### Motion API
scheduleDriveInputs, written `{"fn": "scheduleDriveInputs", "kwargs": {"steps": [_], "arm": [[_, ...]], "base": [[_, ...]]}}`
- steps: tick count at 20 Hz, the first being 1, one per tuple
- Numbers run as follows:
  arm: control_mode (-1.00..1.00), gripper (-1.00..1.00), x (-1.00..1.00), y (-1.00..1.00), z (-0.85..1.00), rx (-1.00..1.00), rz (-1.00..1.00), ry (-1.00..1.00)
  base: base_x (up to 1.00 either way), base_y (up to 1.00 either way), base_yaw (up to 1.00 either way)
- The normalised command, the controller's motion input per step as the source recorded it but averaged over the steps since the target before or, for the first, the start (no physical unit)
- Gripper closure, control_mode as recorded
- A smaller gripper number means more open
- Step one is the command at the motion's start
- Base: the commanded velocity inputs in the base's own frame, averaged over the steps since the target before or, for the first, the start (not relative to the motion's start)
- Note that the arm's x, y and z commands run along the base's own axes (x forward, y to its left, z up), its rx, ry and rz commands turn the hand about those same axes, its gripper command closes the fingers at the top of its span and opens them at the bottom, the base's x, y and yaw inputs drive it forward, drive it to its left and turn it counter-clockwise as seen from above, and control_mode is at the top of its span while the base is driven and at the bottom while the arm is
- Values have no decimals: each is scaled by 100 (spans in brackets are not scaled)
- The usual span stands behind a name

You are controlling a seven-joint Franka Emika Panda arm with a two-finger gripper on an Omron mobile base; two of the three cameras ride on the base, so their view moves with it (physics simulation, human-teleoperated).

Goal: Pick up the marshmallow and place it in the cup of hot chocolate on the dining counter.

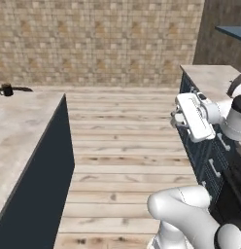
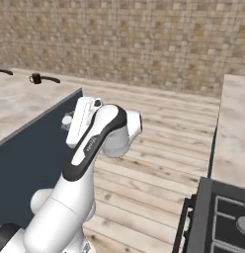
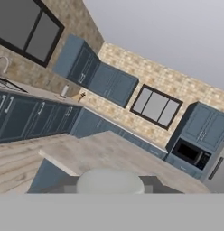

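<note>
Marshmallow (image 3: 110, 182), a pale short cylinder, sits pinched in the end effector (image 1: 178, 118), held in mid-air above the wooden floor (image 1: 122, 146) just beside the dining tabletop (image 2: 20, 106) edge.

One marshmallow (image 3: 110, 181), two windows (image 3: 155, 106), one microwave (image 3: 191, 154).

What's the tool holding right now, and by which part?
A small whitish short cylinder, apparently the marshmallow, sits between the tips of the tool, which is shut on it, raised over the wooden floor. It appears gripped across its round sides.
</note>
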Motion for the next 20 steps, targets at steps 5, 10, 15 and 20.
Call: {"fn": "scheduleDriveInputs", "kwargs": {"steps": [5, 10, 15, 20], "arm": [[100, 100, 0, 0, 0, 0, 0, 0], [100, 100, 0, 0, 0, 0, 0, 0], [100, 100, 0, 0, 0, 0, 0, 0], [100, 100, 0, 0, 0, 0, 0, 0]], "base": [[100, 53, 1], [100, 16, 0], [100, -31, 5], [100, -24, 12]]}}
